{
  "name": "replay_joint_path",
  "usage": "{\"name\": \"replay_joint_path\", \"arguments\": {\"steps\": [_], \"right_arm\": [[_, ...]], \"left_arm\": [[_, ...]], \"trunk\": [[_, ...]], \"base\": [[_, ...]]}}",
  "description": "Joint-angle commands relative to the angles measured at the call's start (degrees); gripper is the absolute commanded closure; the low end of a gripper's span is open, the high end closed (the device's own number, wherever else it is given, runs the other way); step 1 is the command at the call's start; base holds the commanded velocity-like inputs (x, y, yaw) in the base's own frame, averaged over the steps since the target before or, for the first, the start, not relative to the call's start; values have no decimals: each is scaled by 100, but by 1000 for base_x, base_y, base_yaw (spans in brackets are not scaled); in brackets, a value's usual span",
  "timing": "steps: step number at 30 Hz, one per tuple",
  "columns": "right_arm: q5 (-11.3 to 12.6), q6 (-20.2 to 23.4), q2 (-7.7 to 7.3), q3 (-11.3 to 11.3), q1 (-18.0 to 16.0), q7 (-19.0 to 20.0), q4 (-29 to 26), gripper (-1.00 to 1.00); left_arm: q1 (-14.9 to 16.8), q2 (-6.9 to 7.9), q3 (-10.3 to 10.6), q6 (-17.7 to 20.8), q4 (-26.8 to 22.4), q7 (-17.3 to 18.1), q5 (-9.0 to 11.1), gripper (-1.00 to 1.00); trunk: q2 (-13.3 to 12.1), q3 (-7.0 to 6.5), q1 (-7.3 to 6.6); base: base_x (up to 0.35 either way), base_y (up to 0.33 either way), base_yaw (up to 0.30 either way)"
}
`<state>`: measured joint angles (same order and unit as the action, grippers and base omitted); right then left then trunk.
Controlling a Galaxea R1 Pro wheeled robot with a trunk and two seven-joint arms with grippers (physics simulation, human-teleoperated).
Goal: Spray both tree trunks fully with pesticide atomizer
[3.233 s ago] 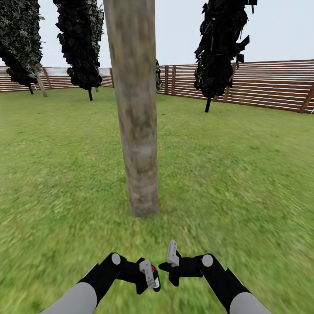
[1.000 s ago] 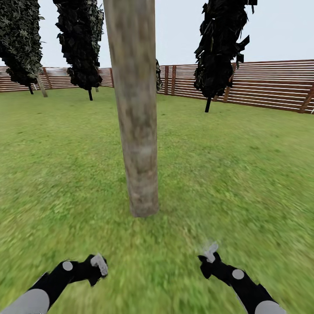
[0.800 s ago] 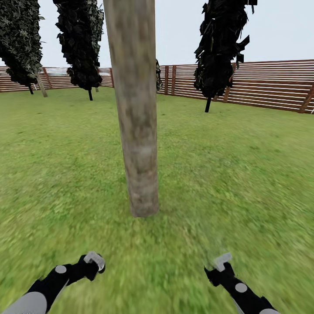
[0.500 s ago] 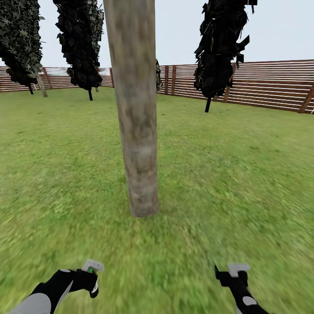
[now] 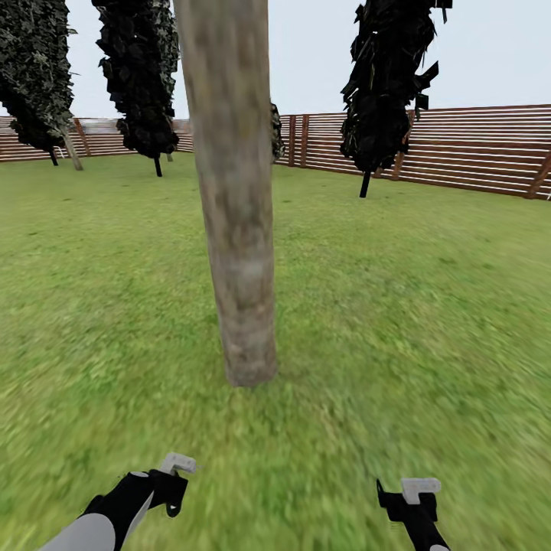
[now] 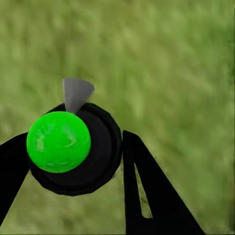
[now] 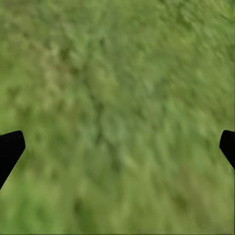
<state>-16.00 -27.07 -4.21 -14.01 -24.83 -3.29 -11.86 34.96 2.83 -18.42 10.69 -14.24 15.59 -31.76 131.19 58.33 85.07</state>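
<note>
Now left gripper (image 5: pixel 174 476) jaws grip the pesticide atomizer (image 6: pixel 73 147); right gripper (image 5: pixel 413 497) jaws, dropped lower, gape empty

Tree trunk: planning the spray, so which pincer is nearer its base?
Left. The left pincer sits just left of the tree trunk; the right pincer lies farther right.

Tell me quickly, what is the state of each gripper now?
Left gripper: shut on the atomizer.
Right gripper: open, jaws wide apart, holding nothing.
</note>
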Motion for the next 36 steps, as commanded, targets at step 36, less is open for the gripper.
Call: {"name": "replay_joint_path", "arguments": {"steps": [36], "right_arm": [[-35, -18, -1, -38, 0, -49, 171, -100]], "left_arm": [[579, -465, -28, 1164, -1012, -364, 300, 100]], "trunk": [[2, -4, 2]], "base": [[125, -64, -18]]}}
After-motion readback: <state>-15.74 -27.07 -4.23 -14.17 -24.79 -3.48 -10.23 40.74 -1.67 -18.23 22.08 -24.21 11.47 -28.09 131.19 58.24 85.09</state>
